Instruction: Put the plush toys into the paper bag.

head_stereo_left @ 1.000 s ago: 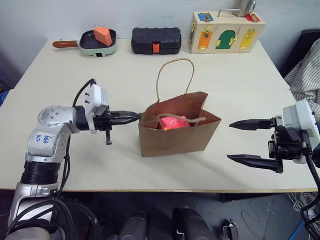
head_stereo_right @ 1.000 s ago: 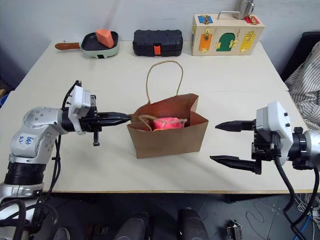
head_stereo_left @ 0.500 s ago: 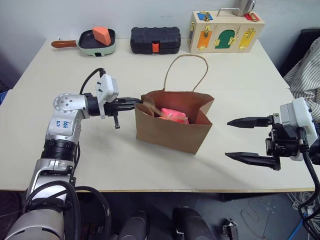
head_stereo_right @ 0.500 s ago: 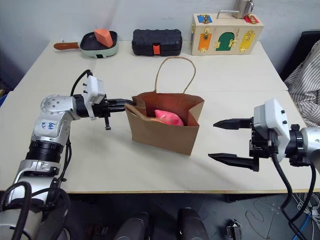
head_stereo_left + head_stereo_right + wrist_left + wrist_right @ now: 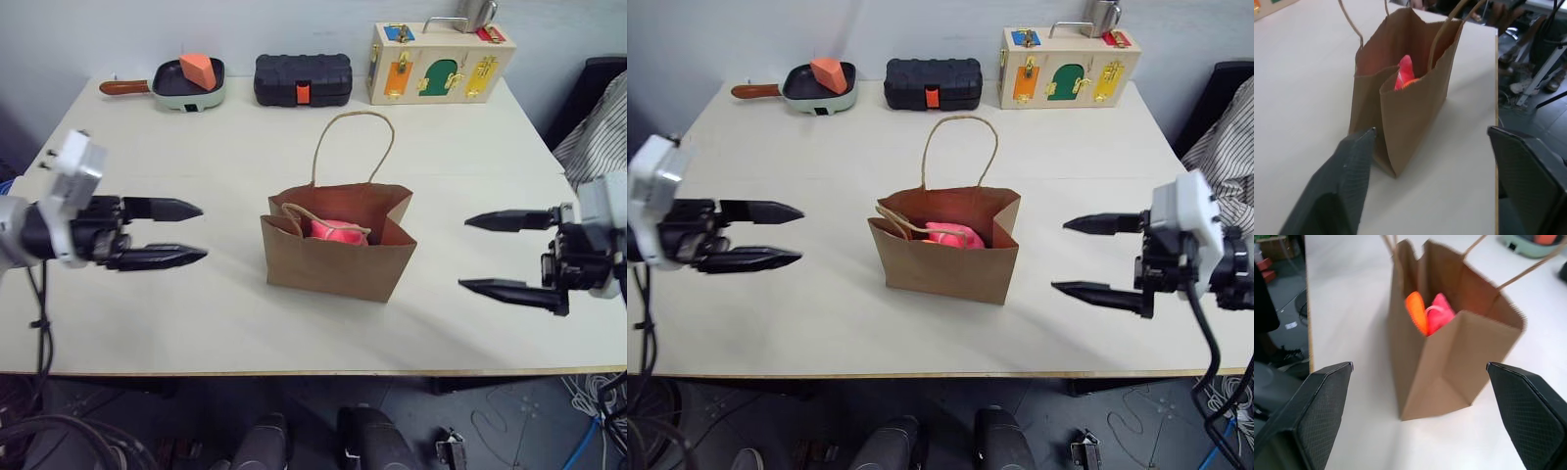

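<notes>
The brown paper bag (image 5: 333,262) stands upright in the middle of the table, mouth open. One twine handle is raised and the other droops into the opening. Both plush toys lie inside it: the pink one (image 5: 1441,313) and the orange one (image 5: 1417,313) side by side, with the pink toy (image 5: 338,231) peeking above the rim. My left gripper (image 5: 202,232) hovers open well to the left of the bag, touching nothing. On the bag's right, my right gripper (image 5: 464,255) is open and empty, pointing at the bag across a gap.
Along the table's far edge stand a green frying pan (image 5: 191,83) holding an orange wedge block (image 5: 200,69), a black case (image 5: 303,78) and a wooden latch box (image 5: 438,61). Striped cloth (image 5: 598,137) hangs past the right edge.
My left gripper let go of the bag's left rim, opened wide and drew back to the left. The bag settled upright. The right gripper stayed open and hardly moved.
</notes>
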Controlling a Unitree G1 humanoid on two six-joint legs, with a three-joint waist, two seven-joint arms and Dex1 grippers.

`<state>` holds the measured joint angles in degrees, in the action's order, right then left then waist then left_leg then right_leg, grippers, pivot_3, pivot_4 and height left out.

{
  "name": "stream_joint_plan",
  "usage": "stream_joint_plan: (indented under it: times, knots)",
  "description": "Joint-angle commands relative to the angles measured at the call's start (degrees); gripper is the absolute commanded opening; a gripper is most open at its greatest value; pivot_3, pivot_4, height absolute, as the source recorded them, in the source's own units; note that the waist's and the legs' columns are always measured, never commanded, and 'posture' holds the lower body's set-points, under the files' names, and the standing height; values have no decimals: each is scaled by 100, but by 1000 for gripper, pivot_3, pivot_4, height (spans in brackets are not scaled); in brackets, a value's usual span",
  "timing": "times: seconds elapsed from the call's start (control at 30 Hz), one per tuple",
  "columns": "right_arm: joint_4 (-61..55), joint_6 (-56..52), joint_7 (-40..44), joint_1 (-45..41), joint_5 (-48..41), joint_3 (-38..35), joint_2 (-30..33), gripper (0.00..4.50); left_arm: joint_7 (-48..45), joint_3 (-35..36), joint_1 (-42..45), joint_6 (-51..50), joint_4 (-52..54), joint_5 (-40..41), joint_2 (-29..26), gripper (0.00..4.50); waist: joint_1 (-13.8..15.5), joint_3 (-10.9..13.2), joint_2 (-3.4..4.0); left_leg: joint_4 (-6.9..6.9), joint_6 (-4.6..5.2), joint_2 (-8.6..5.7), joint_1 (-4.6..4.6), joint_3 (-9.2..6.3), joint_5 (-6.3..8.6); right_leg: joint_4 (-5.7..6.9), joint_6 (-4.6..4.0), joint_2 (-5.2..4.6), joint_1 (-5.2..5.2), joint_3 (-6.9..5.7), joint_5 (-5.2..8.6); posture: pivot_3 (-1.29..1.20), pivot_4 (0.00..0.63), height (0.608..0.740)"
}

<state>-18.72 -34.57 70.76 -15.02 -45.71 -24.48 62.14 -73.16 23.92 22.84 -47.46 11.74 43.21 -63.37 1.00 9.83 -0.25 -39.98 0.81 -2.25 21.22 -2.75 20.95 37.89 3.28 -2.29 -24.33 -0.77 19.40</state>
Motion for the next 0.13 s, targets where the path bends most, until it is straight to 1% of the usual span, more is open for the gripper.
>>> stream_joint_plan:
  times: [0.03,0.13]
  knots:
    - [348,-38,124,-348,-161,-57,110,4500,57,465,-129,-75,163,268,-101,4144,24,1,2,1,1,-1,-2,0,0,1,0,-1,1,1,0,0,150,740]
    - [570,-66,214,-516,-144,3,83,4500,314,478,-267,185,273,171,114,4144,39,1,2,2,5,-2,1,1,3,-2,0,-2,1,1,0,0,150,740]
